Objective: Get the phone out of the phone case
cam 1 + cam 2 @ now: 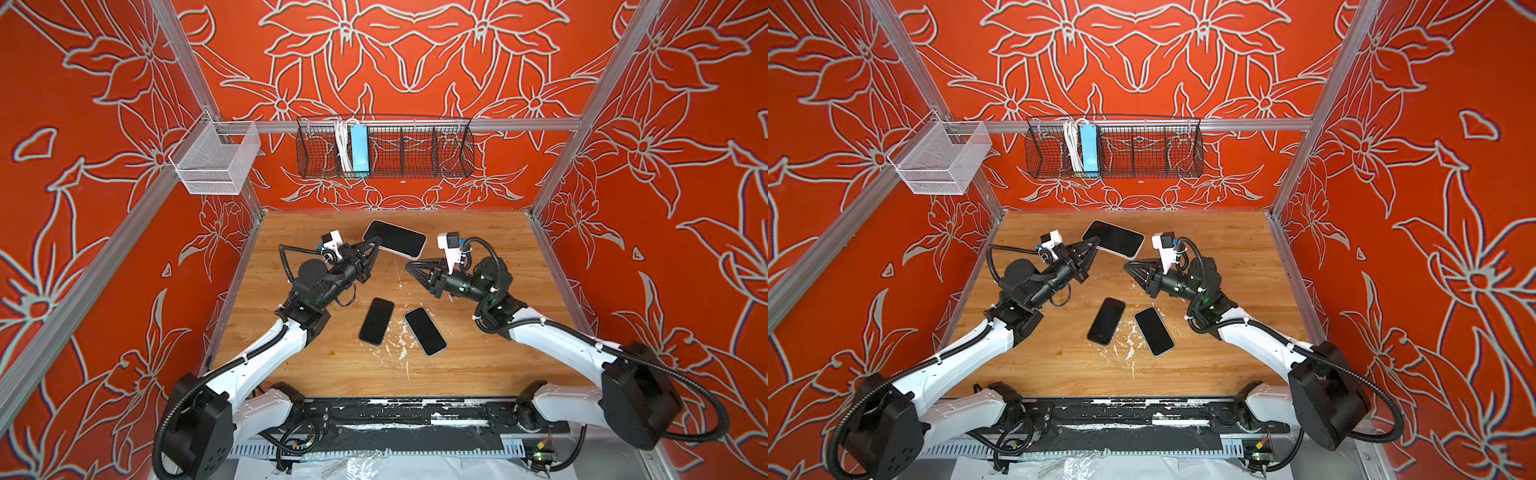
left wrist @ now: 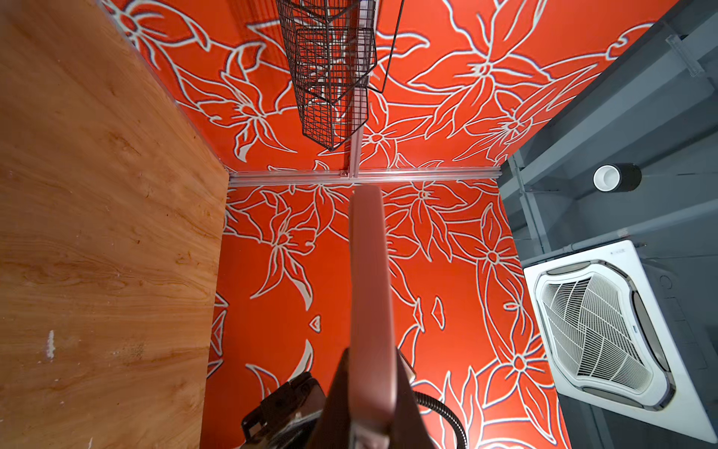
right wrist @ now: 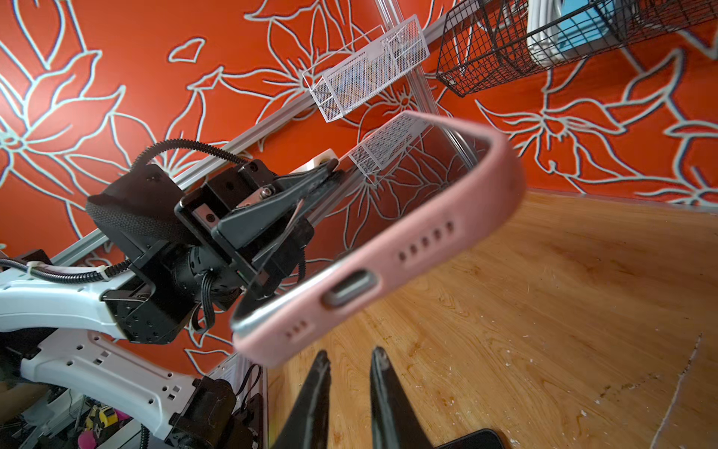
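The left end effector (image 1: 375,242) is clamped tight on the phone case (image 1: 417,254), near one corner. It holds the case up in the air, above the far part of the worktop (image 1: 498,353), about halfway between the left and right edges.

The phone case is pink. The phone (image 1: 395,239) sits inside it with its dark screen facing up. In the right wrist view, a thin silver rim of the phone (image 3: 295,295) shows along the pink edge of the case (image 3: 447,217). The end with the charging hole and the small round holes points toward the right end effector (image 3: 349,357).

The right end effector has its two black fingers (image 3: 322,373) a little apart, with nothing between them. It sits close to the case but does not touch it. In both top views it is just in front of the held phone, well above the worktop.

A black phone (image 1: 376,321) and a grey-edged phone (image 1: 425,331) lie flat side by side, nearer the front edge. White flecks dot the wood around them.
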